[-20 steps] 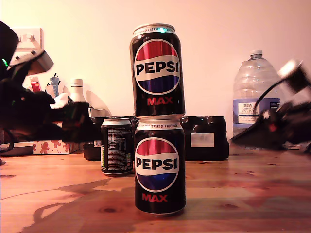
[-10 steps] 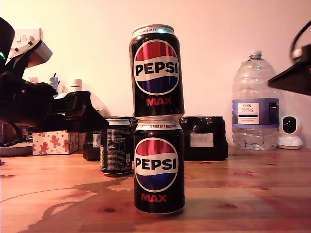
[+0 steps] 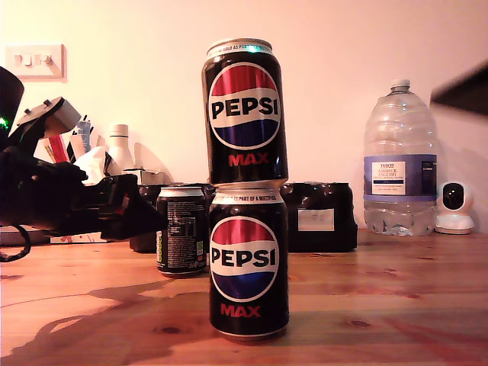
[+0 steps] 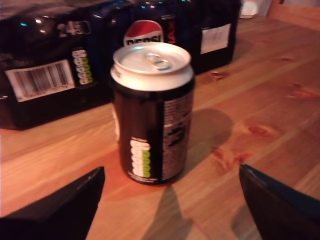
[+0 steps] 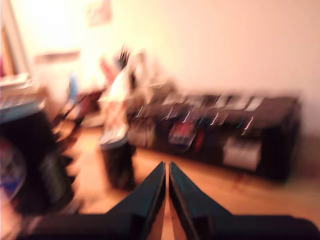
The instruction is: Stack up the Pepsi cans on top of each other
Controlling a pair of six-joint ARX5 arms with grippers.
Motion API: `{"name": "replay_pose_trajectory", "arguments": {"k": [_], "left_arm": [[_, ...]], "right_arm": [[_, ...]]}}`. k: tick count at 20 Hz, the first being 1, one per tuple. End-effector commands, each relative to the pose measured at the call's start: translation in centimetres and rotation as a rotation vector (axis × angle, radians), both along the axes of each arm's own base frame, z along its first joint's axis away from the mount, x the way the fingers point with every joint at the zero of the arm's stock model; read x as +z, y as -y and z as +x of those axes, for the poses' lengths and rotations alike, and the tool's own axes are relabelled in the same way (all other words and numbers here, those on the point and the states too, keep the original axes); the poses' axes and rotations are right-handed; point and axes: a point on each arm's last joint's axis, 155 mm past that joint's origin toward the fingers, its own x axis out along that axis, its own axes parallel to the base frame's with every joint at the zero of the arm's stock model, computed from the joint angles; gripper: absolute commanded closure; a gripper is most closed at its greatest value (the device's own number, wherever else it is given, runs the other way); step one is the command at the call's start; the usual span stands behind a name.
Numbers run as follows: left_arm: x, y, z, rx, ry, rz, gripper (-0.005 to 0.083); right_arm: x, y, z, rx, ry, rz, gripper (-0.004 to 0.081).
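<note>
Currently two black Pepsi Max cans with silver tops are standing stacked on the wooden table (image 3: 396, 305): upper can (image 3: 245, 110) sitting on lower can (image 3: 249, 263). A third black can (image 3: 181, 230) is standing alone behind them, toward the exterior view's left, not yet stacked.

My first gripper (image 4: 170, 200) is facing that third can (image 4: 152, 112), jaws spread wide, holding nothing, not touching it. My second gripper (image 5: 167, 200) is showing its jaws nearly together, empty; view blurred.

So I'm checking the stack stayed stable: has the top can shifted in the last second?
No. The top can sits on the bottom can just as before, holding the same position against the water bottle behind.
</note>
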Motion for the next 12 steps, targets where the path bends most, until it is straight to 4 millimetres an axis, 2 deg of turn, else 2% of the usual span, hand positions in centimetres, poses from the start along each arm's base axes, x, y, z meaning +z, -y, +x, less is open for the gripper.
{"name": "replay_pose_trajectory", "arguments": {"k": [1,4,12], "left_arm": [[-0.2,0.1,0.0,-0.006,0.009,-0.001,-0.0007],[-0.2,0.6,-0.1,-0.033,0.016,-0.011,-0.0007],[0.0,1.2,1.0,-0.06,0.054,0.019,-0.0007]], "right_arm": [[-1.2,-0.2,-0.5,0.002,-0.044,-0.019,0.0782],[-1.1,-0.1,-1.0,-0.019,-0.048,-0.026,0.0782],[-1.5,-1.8,-4.9,0.095,-0.157,-0.093,0.0782]]}}
